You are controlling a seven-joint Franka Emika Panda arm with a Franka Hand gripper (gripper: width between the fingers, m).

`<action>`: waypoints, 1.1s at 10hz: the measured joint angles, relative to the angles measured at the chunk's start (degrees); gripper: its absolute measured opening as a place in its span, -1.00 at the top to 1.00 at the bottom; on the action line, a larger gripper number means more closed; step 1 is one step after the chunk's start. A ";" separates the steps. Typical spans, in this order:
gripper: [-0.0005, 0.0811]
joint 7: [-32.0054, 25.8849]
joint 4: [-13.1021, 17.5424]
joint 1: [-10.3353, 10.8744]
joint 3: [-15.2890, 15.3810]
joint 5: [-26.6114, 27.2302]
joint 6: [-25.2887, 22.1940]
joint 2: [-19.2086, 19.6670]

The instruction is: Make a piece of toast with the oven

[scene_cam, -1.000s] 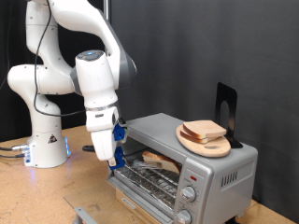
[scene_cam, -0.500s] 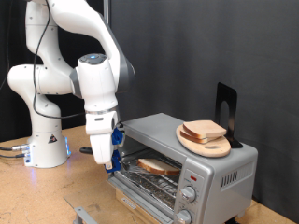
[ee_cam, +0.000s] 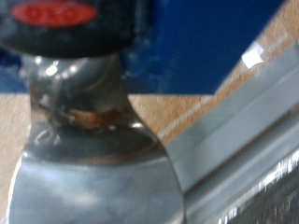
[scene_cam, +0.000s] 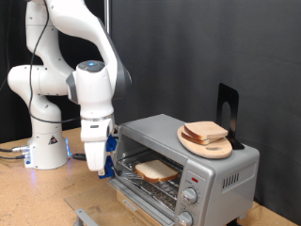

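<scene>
Exterior view, left to right. White arm base (scene_cam: 42, 141) stands at the exterior view's left on a tan table (scene_cam: 38, 198), cables trailing off its foot. No legible writing, brand or label on the arm or anything else here.

The arm bends down to the gripper (scene_cam: 103, 169), which hangs at the left front corner of the oven (scene_cam: 188, 160), just outside its opening. Blue parts show at the fingers. The fingers are partly open, with a metal spatula held between them.

The oven is silver, door open, wire rack (scene_cam: 155, 184) showing. The piece of toast (scene_cam: 156, 170) lies flat on that rack inside the opening, pale face up, tan crust at the edges, just to the right of the gripper and apart from it. Two round knobs (scene_cam: 188, 201) sit at the oven's front right.

On the oven roof, a round wooden board (scene_cam: 207, 142) carries more bread slices (scene_cam: 205, 132), stacked. A black stand (scene_cam: 227, 111) rises behind the board.

Wrist view: blurred. A shiny metal blade-like piece (ee_cam: 89, 149) fills the near field under a dark body with a red oval label (ee_cam: 54, 13); its marks are unreadable. Grey oven edge (ee_cam: 243, 131) runs diagonally alongside.
</scene>
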 joint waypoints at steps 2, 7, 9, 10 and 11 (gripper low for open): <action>-0.22 -1.62 -1.28 -0.84 -0.64 -0.38 0.26 -0.04; -0.22 -4.35 -1.68 -1.35 -2.27 0.30 0.15 -0.53; -0.22 -4.33 -0.57 -1.35 -2.33 0.51 -3.99 -1.40; -0.22 -4.30 -0.02 -1.30 -2.33 0.92 -6.03 -2.01; -0.22 -4.22 0.18 -1.21 -2.22 1.43 -7.22 -2.60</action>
